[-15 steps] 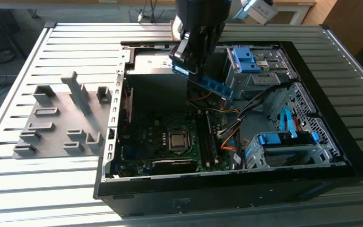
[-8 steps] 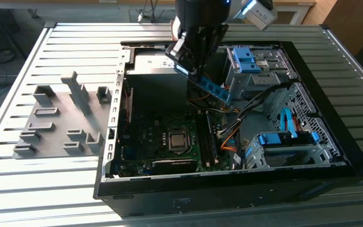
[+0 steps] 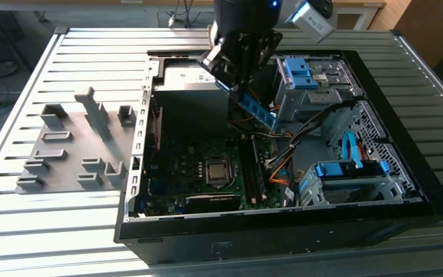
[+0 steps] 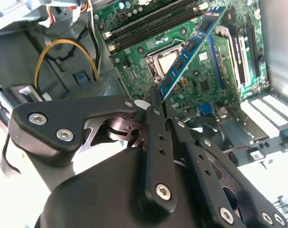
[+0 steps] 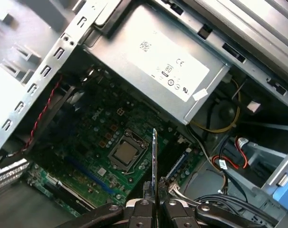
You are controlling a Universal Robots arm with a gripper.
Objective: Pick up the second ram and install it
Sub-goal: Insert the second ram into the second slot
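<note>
The open computer case [image 3: 283, 190] lies on a slatted table [image 3: 67, 231]. Above its motherboard [image 4: 191, 52], the second ram [image 4: 189, 47] is held pinched in the gripper [image 4: 155, 102], so the carry is judged underway. Alignment with a slot is needed (the free slot is hard to make out).

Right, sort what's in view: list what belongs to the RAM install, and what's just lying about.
Belongs to the job:
- long, thin blue-green RAM stick, clamped in the black gripper
- green motherboard with its long black memory slots
- open black computer case

Just there:
- grey slotted plastic tray
- silver power supply box
- blue drive brackets
</note>
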